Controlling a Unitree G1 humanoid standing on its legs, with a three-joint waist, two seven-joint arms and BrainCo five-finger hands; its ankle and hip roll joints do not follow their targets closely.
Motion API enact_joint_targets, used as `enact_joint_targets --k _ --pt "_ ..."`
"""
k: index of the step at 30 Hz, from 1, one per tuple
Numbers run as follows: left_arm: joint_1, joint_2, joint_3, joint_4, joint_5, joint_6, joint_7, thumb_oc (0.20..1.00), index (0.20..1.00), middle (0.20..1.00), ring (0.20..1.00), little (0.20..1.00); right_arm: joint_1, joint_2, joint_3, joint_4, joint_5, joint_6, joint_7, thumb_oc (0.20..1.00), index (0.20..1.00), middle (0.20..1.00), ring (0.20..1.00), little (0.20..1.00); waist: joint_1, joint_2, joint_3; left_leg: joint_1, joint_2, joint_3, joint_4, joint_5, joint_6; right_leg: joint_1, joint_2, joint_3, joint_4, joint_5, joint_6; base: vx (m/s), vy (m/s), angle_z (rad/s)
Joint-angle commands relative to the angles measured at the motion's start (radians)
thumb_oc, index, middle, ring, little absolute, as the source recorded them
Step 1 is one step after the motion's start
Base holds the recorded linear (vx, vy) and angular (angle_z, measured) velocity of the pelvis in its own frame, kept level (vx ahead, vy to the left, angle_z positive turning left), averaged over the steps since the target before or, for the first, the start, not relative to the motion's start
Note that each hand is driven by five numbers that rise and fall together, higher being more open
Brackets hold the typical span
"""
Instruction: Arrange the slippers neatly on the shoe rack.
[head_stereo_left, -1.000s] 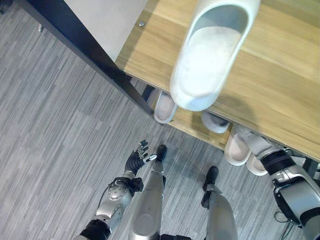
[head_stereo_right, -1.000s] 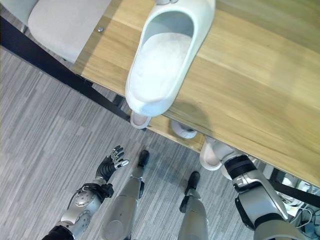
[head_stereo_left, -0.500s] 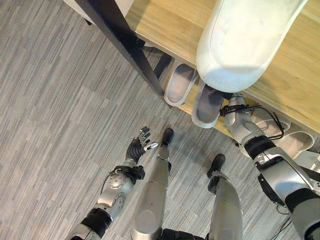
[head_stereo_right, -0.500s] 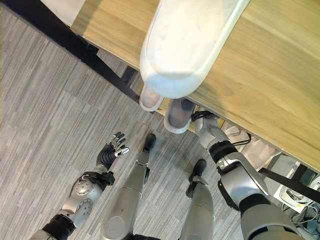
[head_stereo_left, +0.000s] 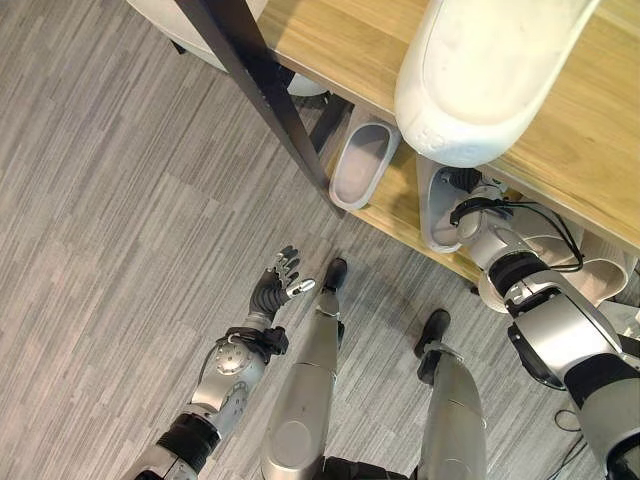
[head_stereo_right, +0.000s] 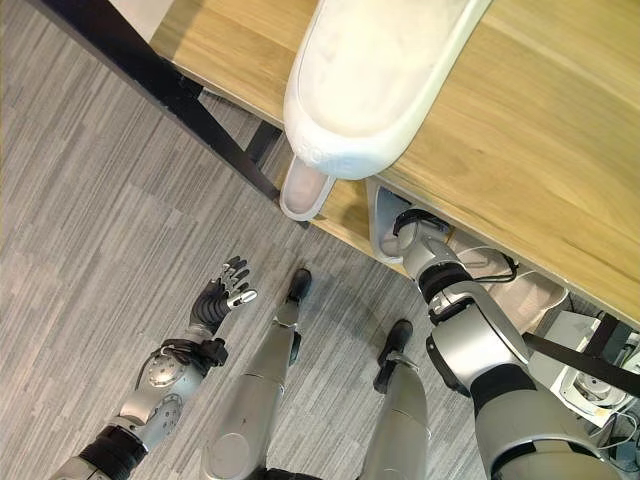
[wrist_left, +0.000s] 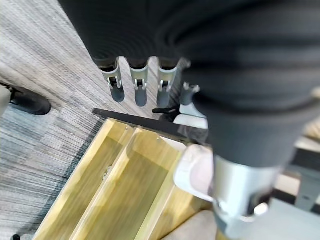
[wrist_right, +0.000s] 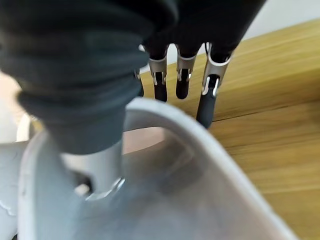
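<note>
Right hand (wrist_right: 165, 60) at centre-right under the top board, thumb inside a grey slipper (wrist_right: 165, 165), fingers (wrist_right: 207, 107) over its rim, opening around it on the rack's (head_stereo_left: 330, 40) lower shelf. Second slipper (head_stereo_left: 362, 165) just left on the same shelf. White slipper (head_stereo_left: 490, 70) on top, upper right. Left hand (head_stereo_left: 275, 293) lower left over the floor (head_stereo_left: 110, 230), fingers spread, empty.

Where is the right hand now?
Under the rack's top shelf, on the lower shelf, the right hand is opening around a slipper.
</note>
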Motion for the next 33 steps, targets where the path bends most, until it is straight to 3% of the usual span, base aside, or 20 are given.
enact_joint_targets --k 1,2,3,4,12,18,28,33 --pt "0.011 0.023 -0.017 -0.054 -0.013 -0.03 0.0 1.0 1.0 1.0 1.0 1.0 0.025 -0.037 -0.011 -0.057 0.08 -0.03 0.002 1.0 1.0 1.0 1.0 1.0 0.026 -0.011 -0.026 0.001 0.003 0.016 0.11 -0.2 0.014 0.083 0.017 0.019 0.015 -0.118 -0.001 -0.04 0.023 -0.07" --pt "0.012 0.022 -0.013 -0.052 -0.018 -0.028 -0.002 1.0 1.0 1.0 1.0 1.0 0.033 -0.039 -0.019 -0.088 0.1 -0.041 0.008 1.0 1.0 1.0 1.0 1.0 0.023 -0.01 -0.029 -0.008 0.001 0.014 0.105 -0.172 0.018 0.077 0.017 0.016 0.011 -0.095 -0.007 0.02 -0.007 -0.03" --pt "0.014 0.022 -0.013 -0.052 -0.018 -0.028 -0.002 1.0 1.0 1.0 1.0 1.0 0.034 -0.038 -0.018 -0.088 0.1 -0.041 0.008 1.0 1.0 1.0 1.0 1.0 0.023 -0.013 -0.029 0.004 0.003 0.016 0.114 -0.204 0.015 0.087 0.017 0.02 0.019 -0.122 -0.004 -0.05 0.026 -0.02" --pt "0.015 0.02 -0.01 -0.05 -0.02 -0.024 -0.004 1.0 1.0 1.0 1.0 1.0 0.044 -0.039 -0.028 -0.117 0.113 -0.048 0.01 1.0 1.0 1.0 1.0 1.0 0.02 -0.011 -0.031 -0.007 0.002 0.015 0.113 -0.177 0.018 0.078 0.016 0.016 0.02 -0.1 -0.009 0.03 -0.006 -0.03" --pt "0.038 -0.003 0.018 -0.025 -0.014 0.0 0.007 1.0 1.0 1.0 1.0 1.0 0.191 -0.022 -0.155 -0.48 0.179 -0.119 -0.019 1.0 1.0 1.0 1.0 1.0 -0.012 -0.025 -0.04 0.005 0.009 0.02 0.145 -0.206 0.025 0.085 0.018 0.029 0.051 -0.121 -0.02 0.01 0.0 -0.02" --pt "0.051 -0.017 0.028 -0.017 0.005 0.01 0.012 1.0 1.0 1.0 1.0 1.0 0.318 0.025 -0.223 -0.624 0.175 -0.141 -0.039 1.0 1.0 1.0 1.0 1.0 -0.029 -0.03 -0.033 0.032 0.015 0.031 0.116 -0.204 0.029 0.1 0.021 0.035 0.02 -0.107 -0.018 0.0 0.0 -0.03" --pt "0.048 -0.025 0.039 -0.007 0.019 0.018 0.026 1.0 1.0 1.0 1.0 1.0 0.435 0.108 -0.264 -0.574 0.298 -0.171 -0.016 1.0 1.0 1.0 1.0 1.0 -0.053 -0.019 -0.025 0.033 0.012 0.041 0.106 -0.197 0.035 0.097 0.018 0.044 0.009 -0.095 -0.015 -0.01 0.009 -0.06" --pt "0.04 -0.021 0.036 0.004 0.023 0.023 0.028 1.0 1.0 1.0 1.0 1.0 0.42 0.172 -0.255 -0.464 0.463 -0.211 0.034 1.0 1.0 1.0 1.0 1.0 -0.05 -0.008 -0.022 0.022 0.01 0.045 0.11 -0.195 0.035 0.089 0.016 0.045 0.009 -0.091 -0.014 0.02 -0.004 0.0"
